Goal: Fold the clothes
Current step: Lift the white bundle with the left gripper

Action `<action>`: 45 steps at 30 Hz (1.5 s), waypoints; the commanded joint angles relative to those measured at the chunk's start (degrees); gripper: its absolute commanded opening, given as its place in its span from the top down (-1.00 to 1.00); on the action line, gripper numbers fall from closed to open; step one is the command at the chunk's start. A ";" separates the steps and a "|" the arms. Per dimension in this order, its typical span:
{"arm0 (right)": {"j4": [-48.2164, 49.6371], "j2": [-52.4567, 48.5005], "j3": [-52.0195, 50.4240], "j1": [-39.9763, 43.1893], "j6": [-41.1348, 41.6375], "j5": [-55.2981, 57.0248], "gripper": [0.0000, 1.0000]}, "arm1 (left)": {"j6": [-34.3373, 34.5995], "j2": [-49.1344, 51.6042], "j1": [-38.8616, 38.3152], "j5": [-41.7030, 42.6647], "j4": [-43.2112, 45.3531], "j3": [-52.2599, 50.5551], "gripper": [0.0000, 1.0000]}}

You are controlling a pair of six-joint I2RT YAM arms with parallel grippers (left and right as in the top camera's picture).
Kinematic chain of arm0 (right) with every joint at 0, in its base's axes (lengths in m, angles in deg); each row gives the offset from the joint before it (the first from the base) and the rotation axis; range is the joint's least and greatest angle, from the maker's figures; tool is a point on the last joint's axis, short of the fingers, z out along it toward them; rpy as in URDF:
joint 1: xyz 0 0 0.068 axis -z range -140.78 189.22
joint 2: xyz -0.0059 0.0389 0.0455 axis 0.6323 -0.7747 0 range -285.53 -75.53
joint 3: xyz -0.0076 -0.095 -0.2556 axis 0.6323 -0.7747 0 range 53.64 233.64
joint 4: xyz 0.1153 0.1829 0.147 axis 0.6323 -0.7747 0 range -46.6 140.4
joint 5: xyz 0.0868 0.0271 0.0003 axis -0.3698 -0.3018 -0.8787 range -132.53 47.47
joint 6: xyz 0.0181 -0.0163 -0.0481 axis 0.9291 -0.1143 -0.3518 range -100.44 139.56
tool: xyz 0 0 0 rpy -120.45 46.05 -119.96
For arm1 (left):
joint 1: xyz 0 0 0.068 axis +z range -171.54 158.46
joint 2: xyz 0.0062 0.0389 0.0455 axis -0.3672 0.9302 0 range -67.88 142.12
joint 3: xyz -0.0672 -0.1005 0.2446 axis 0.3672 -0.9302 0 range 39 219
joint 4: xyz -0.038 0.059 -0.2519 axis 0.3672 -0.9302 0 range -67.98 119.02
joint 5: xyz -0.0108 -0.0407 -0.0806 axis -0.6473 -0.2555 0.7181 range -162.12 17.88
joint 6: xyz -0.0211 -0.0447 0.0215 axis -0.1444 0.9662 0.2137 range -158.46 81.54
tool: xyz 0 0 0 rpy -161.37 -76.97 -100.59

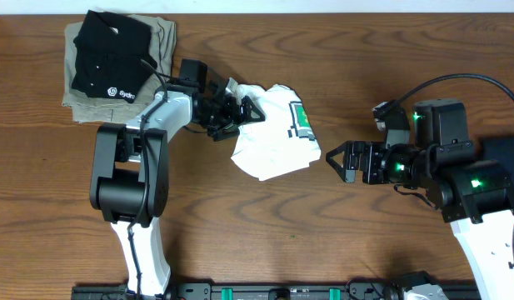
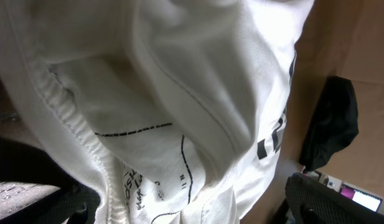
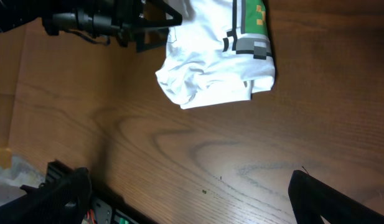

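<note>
Brown wood-grain tabletop [image 1: 265,225], dark and glossy, with broad swirls in the grain. A pale strip [image 1: 323,5] runs along its far edge. A black rail [image 1: 265,292] with green fittings lies along the near edge. Little else of the room is visible.

White T-shirt [image 1: 273,142]: loosely bundled and wrinkled, lying near mid-table. A green-and-black pixel print [image 1: 302,118] faces up on its right side. Bare wood lies all round the shirt except on its left.

Left gripper [image 1: 247,111]: at the shirt's left edge, touching the cloth. Jaws stand apart. The left wrist view is almost filled with white fabric, showing a stitched hem and inked label marks very close to the lens. Cloth is bunched against the fingers, but no pinch is visible.

Right gripper [image 1: 334,164]: high over bare wood, just right of the shirt and not touching it. Jaws spread wide. In the right wrist view its fingers [image 3: 332,196] sit at the two lower corners with only wood grain between them, and the shirt is well ahead.

Far left corner: a folded black shirt [image 1: 107,58] with a small white logo lies on top of a folded khaki garment [image 1: 161,37]. This stack is near the left arm but well apart from the white bundle.
</note>
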 commanded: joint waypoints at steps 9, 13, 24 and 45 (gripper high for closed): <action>-0.28 0.15 0.48 0.42 -0.90 0.13 -0.99 | 2.97 3.08 -4.22 -16.55 1.22 -2.84 -0.75; -0.35 0.15 0.48 0.42 -0.92 0.13 -0.98 | 3.04 3.08 -5.11 -16.74 1.92 -2.84 -0.50; -0.50 0.15 0.48 0.42 -1.55 0.15 -0.98 | 3.04 3.08 -5.35 -16.74 2.36 -2.84 0.88; -3.48 0.15 0.48 0.42 -3.06 2.19 -0.98 | 1.62 -0.52 -5.16 -25.18 1.88 8.20 0.88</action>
